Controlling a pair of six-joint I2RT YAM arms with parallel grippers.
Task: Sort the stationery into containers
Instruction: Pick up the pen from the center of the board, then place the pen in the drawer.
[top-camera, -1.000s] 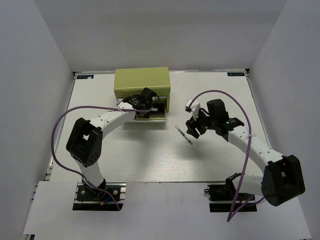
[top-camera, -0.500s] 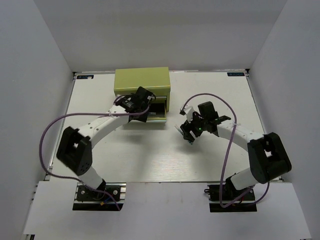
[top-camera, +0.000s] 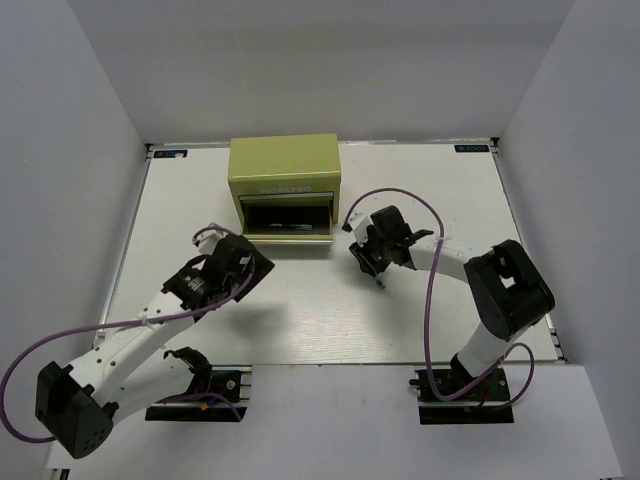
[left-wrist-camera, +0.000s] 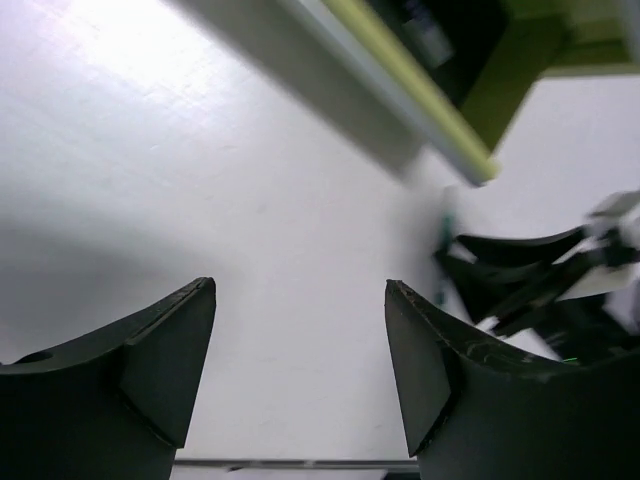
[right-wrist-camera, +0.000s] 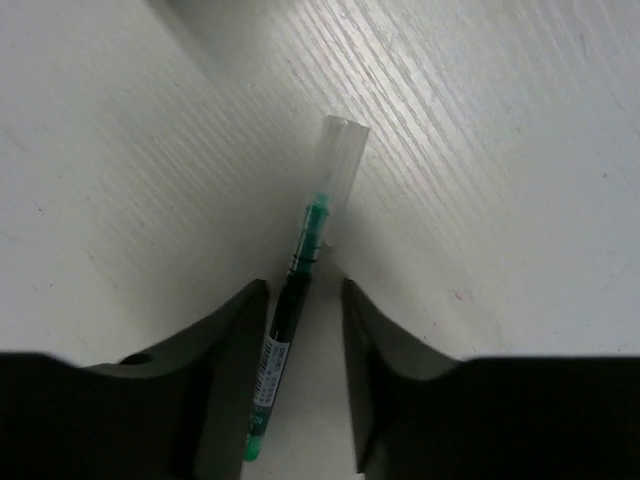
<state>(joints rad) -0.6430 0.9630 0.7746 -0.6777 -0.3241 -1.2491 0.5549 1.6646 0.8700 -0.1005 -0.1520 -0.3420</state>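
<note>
An olive-green chest (top-camera: 285, 180) stands at the back centre with its lower drawer (top-camera: 290, 222) pulled open; thin items lie inside. A dark teal pen with a clear cap (right-wrist-camera: 318, 215) lies on the table right of the drawer, its tip showing in the top view (top-camera: 378, 283). My right gripper (right-wrist-camera: 305, 290) is low over it with the jaws slightly apart on either side of the pen; the pen rests against the left finger (right-wrist-camera: 235, 330). My left gripper (top-camera: 247, 260) is open and empty in front of the drawer, over bare table (left-wrist-camera: 300, 290).
The drawer's front edge (left-wrist-camera: 420, 95) shows at the top of the left wrist view, with the right gripper (left-wrist-camera: 540, 280) at its right. Purple cables (top-camera: 400, 195) loop over both arms. White walls enclose the table on three sides.
My left gripper has pulled back out of the drawer toward the near left. My right gripper has moved left and down over the pen.
</note>
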